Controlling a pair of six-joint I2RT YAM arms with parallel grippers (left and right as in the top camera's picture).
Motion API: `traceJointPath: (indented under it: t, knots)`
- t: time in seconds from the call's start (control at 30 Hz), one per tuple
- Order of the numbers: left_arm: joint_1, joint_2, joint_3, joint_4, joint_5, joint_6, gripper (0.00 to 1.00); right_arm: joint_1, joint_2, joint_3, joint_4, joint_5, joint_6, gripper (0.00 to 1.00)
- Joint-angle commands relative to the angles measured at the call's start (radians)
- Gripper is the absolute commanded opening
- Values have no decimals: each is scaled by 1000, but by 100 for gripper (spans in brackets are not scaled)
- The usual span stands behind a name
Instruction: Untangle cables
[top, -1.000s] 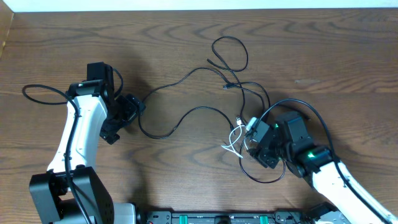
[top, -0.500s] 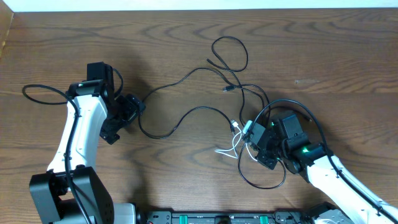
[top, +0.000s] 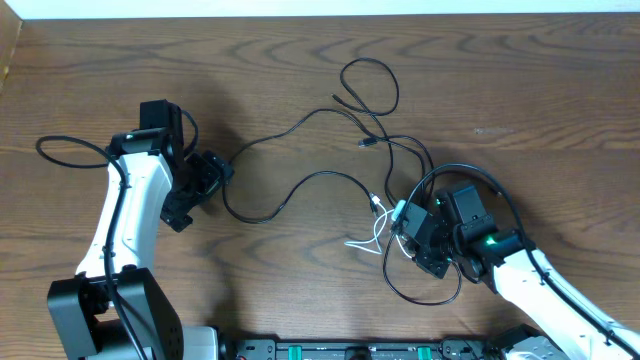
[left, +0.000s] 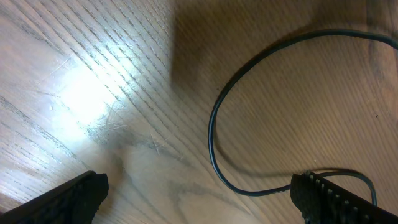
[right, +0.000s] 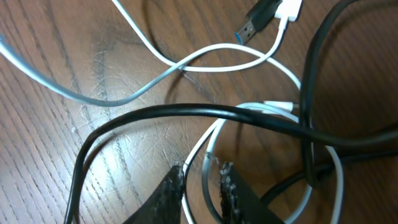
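Light, limp and snag-prone, the thin black and white cables (top: 385, 210) sprawl right of centre toward the brown wooden worktop's (top: 560, 80) near edge, best taken beside stiff plugs (right: 258, 18); right fingers (right: 176, 186) are closing on a white strand (right: 205, 165), left fingers (left: 68, 199) gape empty.

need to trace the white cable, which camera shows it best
The right wrist view: the white cable fills the frame, its loops and its crossings with the black cables clear. Overhead shows only a small pale tangle beside the right gripper. The left wrist view shows none of it.
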Motion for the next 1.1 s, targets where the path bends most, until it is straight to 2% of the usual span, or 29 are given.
traceJointPath:
  t: [0.0,0.2,0.3,0.37,0.43,0.47,0.53,0.6,0.63,0.73,0.77,0.8,1.0,1.07]
  knots:
    - [0,0,3,-2,-21,-9,99,-2,47,6,0,-6,-23,17]
    - [0,0,3,-2,-21,-9,99,-2,150,6,44,13,-22,13]
    - [0,0,3,-2,-21,-9,99,-2,151,7,50,13,-22,19]
    - [0,0,3,-3,-21,-9,99,-2,151,7,49,13,-18,33]
    - [0,0,3,-2,-21,-9,99,-2,151,7,49,13,-18,60]
    - [0,0,3,-2,-21,-9,99,-2,151,7,49,13,-18,77]
    - [0,0,3,-3,-21,-9,99,-2,151,7,49,13,-18,79]
    - [0,0,3,-2,-21,-9,99,-2,151,7,49,13,-18,72]
    - [0,0,3,-3,-21,-9,99,-2,151,7,50,13,-18,64]
    - [0,0,3,-3,-21,-9,99,-2,151,7,51,17,-19,11]
    - [0,0,3,-2,-21,-9,99,-2,151,8,54,17,-19,5]
    - [0,0,3,-3,-21,-9,99,-2,151,9,58,17,-19,1]
    - [0,0,3,-3,-21,-9,99,-2,136,49,32,29,-17,1]
    - [0,0,3,-2,-21,-9,99,-2,100,76,8,62,31,1]
